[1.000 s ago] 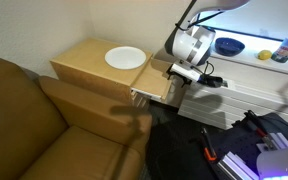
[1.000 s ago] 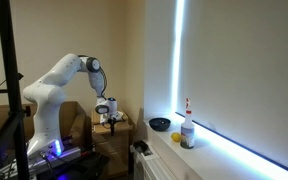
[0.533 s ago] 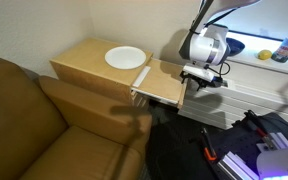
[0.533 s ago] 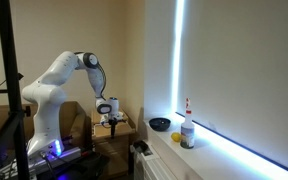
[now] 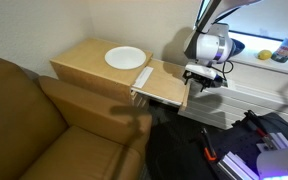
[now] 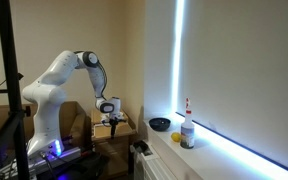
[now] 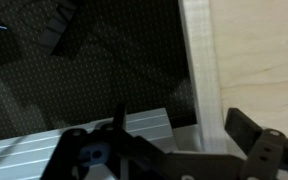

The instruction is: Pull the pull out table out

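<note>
Out front of the board [image 5: 166,85], the gripper [image 5: 200,82] has its jaws apart around the edge; I'd pull straight and level so it doesn't bind.

The arm [image 6: 56,82] is glossy white, built of rounded segments with darker bands at the joints; its wrist housing [image 5: 206,47] is a white drum; the gripper [image 5: 198,82] is black and angular, a thin dark cable [image 5: 221,75] beside it; its fingers [image 7: 246,128] look matte black and blocky.
</note>
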Action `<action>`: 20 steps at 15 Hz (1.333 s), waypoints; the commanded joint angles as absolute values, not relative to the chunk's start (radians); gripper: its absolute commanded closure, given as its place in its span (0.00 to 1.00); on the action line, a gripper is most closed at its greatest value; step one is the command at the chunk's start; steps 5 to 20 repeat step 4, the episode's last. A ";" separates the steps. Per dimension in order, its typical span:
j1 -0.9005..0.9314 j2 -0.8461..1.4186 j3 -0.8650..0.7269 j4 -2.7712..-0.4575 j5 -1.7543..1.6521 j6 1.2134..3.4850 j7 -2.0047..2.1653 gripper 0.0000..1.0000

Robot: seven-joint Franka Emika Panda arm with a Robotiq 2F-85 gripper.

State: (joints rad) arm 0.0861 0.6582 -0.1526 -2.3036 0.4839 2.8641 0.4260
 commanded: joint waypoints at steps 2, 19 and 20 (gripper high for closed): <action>0.006 0.746 -0.077 -2.291 0.459 2.796 0.422 0.00; 0.034 0.654 -0.117 -2.299 0.442 2.850 0.452 0.00; 0.034 0.654 -0.117 -2.299 0.442 2.850 0.452 0.00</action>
